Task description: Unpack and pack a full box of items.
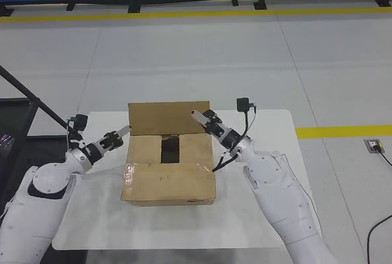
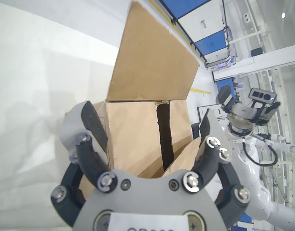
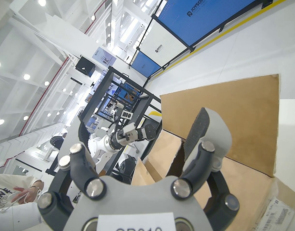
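Top view: left gripper (image 1: pixel 120 137) and right gripper (image 1: pixel 199 117), both released, flank the box (image 1: pixel 169 179), rear flap (image 1: pixel 162 119) upright.

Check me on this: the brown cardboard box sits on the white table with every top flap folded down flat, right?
Not quite. The brown cardboard box does sit on the white table, but its far flap stands upright rather than folded down. The top view shows this.

The arms (image 1: pixel 278 185) were smooth white shells with black wrist cables (image 1: pixel 217 164), and the grippers (image 2: pixel 149 111) had grey plates, black links, silver screws (image 2: pixel 106 181) and white-backed fingers (image 3: pixel 217 131).
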Controlling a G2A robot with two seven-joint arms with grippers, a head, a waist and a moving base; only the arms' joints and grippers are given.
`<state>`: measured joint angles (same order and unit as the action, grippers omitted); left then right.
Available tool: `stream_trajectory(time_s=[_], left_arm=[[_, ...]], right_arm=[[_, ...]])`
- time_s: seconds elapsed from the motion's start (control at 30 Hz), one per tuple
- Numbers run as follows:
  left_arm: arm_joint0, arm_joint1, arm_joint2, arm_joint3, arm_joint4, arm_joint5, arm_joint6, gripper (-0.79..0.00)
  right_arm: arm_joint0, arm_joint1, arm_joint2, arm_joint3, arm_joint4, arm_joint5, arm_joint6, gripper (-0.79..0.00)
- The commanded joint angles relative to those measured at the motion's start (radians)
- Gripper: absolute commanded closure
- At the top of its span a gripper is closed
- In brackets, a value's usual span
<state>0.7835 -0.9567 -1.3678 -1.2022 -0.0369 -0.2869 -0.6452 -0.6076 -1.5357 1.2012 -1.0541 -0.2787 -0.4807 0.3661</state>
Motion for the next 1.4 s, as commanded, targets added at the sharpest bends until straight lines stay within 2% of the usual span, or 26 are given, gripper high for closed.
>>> stream_trajectory(time_s=[0.0, 0.13, 0.23, 0.37, 0.53, 0.77, 0.93, 1.23, 1.37], left_arm=[[0.043, 0.012, -0.066, -0.040, -0.058, -0.025, -0.031, -0.785], [0.157, 0.033, -0.163, -0.158, -0.127, -0.066, -0.126, -0.785], [0.238, 0.042, -0.205, -0.245, -0.127, -0.086, -0.156, -0.785], [0.320, 0.048, -0.239, -0.331, -0.161, -0.097, -0.184, -0.785], [0.381, 0.052, -0.260, -0.385, -0.164, -0.108, -0.206, -0.785], [0.424, 0.056, -0.259, -0.416, -0.136, -0.127, -0.235, -0.785], [0.432, 0.057, -0.246, -0.430, -0.112, -0.122, -0.233, -0.785], [0.436, 0.055, -0.222, -0.443, -0.055, -0.115, -0.189, -0.785], [0.437, 0.055, -0.211, -0.447, -0.046, -0.119, -0.191, -0.785]], right_arm=[[0.012, 0.001, 0.003, 0.021, -0.028, 0.040, -0.032, -0.785], [0.055, -0.001, 0.002, 0.101, -0.094, 0.131, -0.102, -0.785], [0.109, -0.006, -0.007, 0.198, -0.099, 0.159, -0.110, -0.785], [0.189, -0.018, -0.021, 0.352, -0.068, 0.120, -0.090, -0.785], [0.269, -0.042, -0.053, 0.517, -0.045, 0.078, -0.107, -0.785], [0.336, -0.078, -0.081, 0.666, 0.013, 0.008, -0.084, -0.785], [0.357, -0.096, -0.070, 0.712, 0.107, -0.105, -0.006, -0.785], [0.380, -0.082, -0.015, 0.740, 0.250, -0.272, 0.170, -0.785], [0.369, -0.069, 0.010, 0.712, 0.319, -0.329, 0.299, -0.785]])
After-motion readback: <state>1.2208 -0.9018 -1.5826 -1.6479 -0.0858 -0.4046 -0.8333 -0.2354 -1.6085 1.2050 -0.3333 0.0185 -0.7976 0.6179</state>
